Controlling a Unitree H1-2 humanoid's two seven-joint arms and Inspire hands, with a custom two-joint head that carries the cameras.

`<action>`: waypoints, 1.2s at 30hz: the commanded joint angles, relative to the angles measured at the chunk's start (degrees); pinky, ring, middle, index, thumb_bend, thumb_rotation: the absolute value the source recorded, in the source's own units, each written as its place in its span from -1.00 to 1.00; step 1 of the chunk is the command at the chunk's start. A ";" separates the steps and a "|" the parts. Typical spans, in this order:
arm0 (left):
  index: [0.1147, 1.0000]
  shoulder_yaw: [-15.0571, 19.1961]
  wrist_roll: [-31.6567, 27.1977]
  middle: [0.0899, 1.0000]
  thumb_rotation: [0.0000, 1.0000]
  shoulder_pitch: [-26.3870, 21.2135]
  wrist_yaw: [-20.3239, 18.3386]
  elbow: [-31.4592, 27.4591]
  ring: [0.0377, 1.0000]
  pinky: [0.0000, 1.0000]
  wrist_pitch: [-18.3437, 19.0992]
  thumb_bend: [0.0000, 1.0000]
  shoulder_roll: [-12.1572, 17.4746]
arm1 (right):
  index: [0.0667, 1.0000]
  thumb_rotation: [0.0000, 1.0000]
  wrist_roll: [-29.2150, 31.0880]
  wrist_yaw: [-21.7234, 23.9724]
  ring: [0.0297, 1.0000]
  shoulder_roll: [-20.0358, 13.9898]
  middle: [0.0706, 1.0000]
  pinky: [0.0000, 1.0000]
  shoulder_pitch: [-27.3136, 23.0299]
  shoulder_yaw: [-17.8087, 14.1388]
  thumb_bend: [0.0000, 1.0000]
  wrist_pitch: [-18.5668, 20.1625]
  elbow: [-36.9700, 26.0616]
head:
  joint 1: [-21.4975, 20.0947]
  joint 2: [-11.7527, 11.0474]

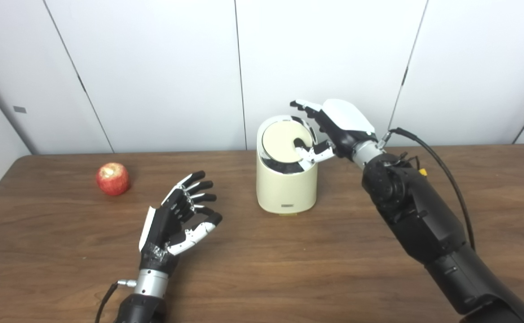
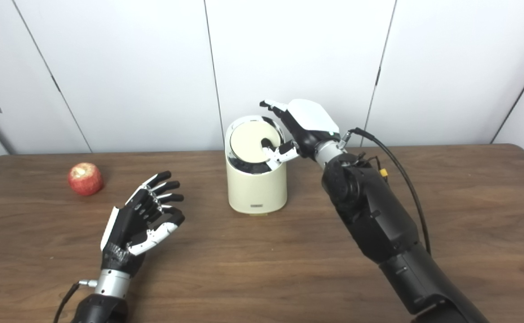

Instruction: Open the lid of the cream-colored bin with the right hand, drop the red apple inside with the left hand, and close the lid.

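The cream-colored bin (image 1: pixel 286 188) stands at the table's middle back. Its round lid (image 1: pixel 284 141) is shut, with a dark shiny rim showing along its lower front edge. My right hand (image 1: pixel 333 128) is at the bin's top right, fingers spread behind the rim and thumb resting on the lid face; it grips nothing. The red apple (image 1: pixel 113 178) lies on the table at far left, apart from both hands. My left hand (image 1: pixel 178 220) is open and empty, fingers apart, low over the table between the apple and the bin.
The wooden table (image 1: pixel 288 269) runs across the whole view, with its back edge against white wall panels. A black cable (image 1: pixel 441 170) loops off my right wrist above the table's right side.
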 commanded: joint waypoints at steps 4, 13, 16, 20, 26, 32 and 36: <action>0.66 -0.50 0.41 0.49 -0.73 1.77 0.34 0.84 0.35 0.12 0.49 0.35 -0.43 | 0.80 -0.38 4.87 -1.10 0.67 0.56 0.81 0.30 -0.78 -5.36 0.73 2.00 -3.10 | 0.09 0.03; 0.66 -0.46 -0.15 0.51 -0.76 1.88 0.05 0.74 0.36 0.12 0.55 0.34 -0.48 | 0.76 -0.26 15.71 -5.93 0.57 1.71 0.71 0.22 1.97 -16.10 0.48 0.35 -7.05 | 0.09 -0.09; 0.66 -0.49 -0.12 0.51 -0.78 1.92 0.11 0.80 0.36 0.12 0.49 0.34 -0.59 | 0.75 -0.27 17.78 -6.36 0.59 1.58 0.71 0.24 4.17 -17.69 0.45 0.21 -8.74 | 0.08 -0.10; 0.66 -0.59 -0.04 0.50 -0.81 1.90 0.00 1.03 0.36 0.12 0.24 0.32 -0.54 | 0.77 -0.36 21.73 -6.43 0.65 1.83 0.76 0.30 8.65 -19.92 0.33 -1.16 -10.40 | -0.17 -0.04; 0.66 -0.64 -0.49 0.51 -0.74 1.96 -0.32 0.83 0.38 0.12 0.44 0.35 -0.55 | 0.76 -0.50 29.28 -6.37 0.70 1.96 0.75 0.43 16.12 -21.61 0.43 -11.24 -7.87 | 0.11 -0.04; 0.64 -0.37 -0.75 0.51 -0.80 2.01 -0.30 0.08 0.36 0.11 0.57 0.34 -0.24 | 0.77 -0.33 29.91 -7.14 0.66 2.89 0.72 0.44 22.21 -20.40 0.55 -16.62 -7.82 | 0.50 -0.06; 0.63 -0.03 -0.30 0.50 -0.83 1.91 -0.06 -0.36 0.35 0.11 -0.62 0.32 0.24 | 0.79 -0.34 27.34 -8.21 0.63 3.52 0.74 0.38 24.27 -19.28 0.53 -14.35 -9.59 | 3.97 -0.48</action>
